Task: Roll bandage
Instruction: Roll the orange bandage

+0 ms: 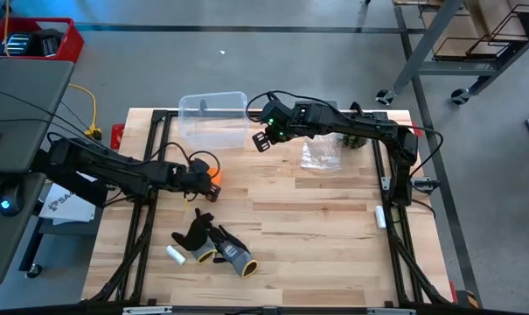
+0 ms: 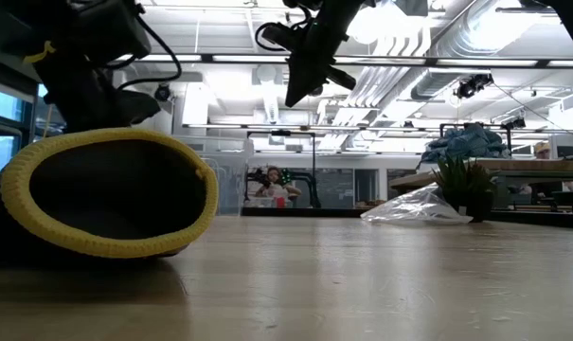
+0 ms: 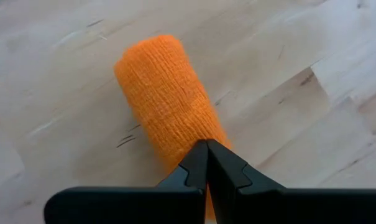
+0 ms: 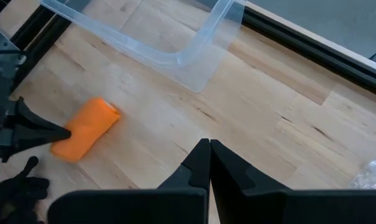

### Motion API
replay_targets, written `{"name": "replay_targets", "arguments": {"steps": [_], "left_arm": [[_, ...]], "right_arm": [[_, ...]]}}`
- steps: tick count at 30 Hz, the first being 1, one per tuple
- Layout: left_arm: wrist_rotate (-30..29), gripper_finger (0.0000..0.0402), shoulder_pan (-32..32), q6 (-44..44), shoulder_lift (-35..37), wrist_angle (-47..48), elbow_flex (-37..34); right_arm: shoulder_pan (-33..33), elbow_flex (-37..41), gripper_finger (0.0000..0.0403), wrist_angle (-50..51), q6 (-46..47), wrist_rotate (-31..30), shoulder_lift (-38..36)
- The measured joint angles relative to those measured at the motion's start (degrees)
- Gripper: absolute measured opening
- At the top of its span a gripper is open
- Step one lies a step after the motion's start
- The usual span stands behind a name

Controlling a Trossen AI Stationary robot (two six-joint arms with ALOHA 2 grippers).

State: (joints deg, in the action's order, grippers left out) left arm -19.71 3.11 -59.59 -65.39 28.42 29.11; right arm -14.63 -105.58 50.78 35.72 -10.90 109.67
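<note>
The bandage [image 3: 166, 93] is a stubby bright orange roll lying on its side on the wooden table, left of centre [image 1: 215, 173]. My left gripper [image 3: 206, 149] is shut, with its fingertips at the roll; the right wrist view shows it beside the bandage [image 4: 85, 135]. My right gripper [image 4: 209, 146] is shut with nothing in it. It hangs above the table near the clear container [image 1: 213, 118], apart from the roll, and shows high up in the low view [image 2: 300, 90]. My left gripper touches the roll with its shut fingertips [image 3: 203, 158] on the curved side near one end [image 3: 191, 134]; nothing is between the fingers. The fingers come slanting down from the table's left. The roll lies along the line of the fingers, on the table.
A pair of black-grey-yellow gloves [image 1: 213, 245] and a small white cylinder [image 1: 176, 255] lie near the front left; a glove cuff [image 2: 106, 194] fills the low view's left. A crumpled clear plastic bag [image 1: 321, 156] lies at the back right. Bare wood lies between.
</note>
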Motion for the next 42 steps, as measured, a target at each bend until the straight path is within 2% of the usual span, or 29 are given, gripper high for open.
{"name": "replay_targets", "arguments": {"steps": [4, 14, 24, 31, 36, 42], "left_arm": [[1.2, 0.0, 0.0, -0.6, 0.1, -6.2, -2.7], [0.0, 0.0, 0.1, -4.2, 0.2, -7.5, -6.8], [-0.3, 0.0, 0.1, -7.5, 0.2, -13.5, -10.0], [-0.3, 0.0, 0.1, -7.7, -1.8, -15.7, -10.2], [-0.8, 0.0, 0.2, -4.7, 0.4, -14.8, -7.7], [-6.3, 0.0, -0.2, 5.0, 4.2, -11.3, 0.3]], "right_arm": [[0.0, 0.0, 0.0, 0.0, 0.1, 0.0, 0.0], [0.0, 0.0, 0.0, 0.0, 0.4, 0.1, 0.0], [0.0, 0.0, 0.0, 0.0, 0.3, 1.1, 0.0], [0.0, 0.0, 0.0, 0.0, 0.3, 2.0, 0.0], [0.0, 0.0, 0.0, -0.5, 0.3, 1.8, -1.0], [-0.4, 0.0, 0.0, 1.9, 1.7, 0.8, -3.7]]}}
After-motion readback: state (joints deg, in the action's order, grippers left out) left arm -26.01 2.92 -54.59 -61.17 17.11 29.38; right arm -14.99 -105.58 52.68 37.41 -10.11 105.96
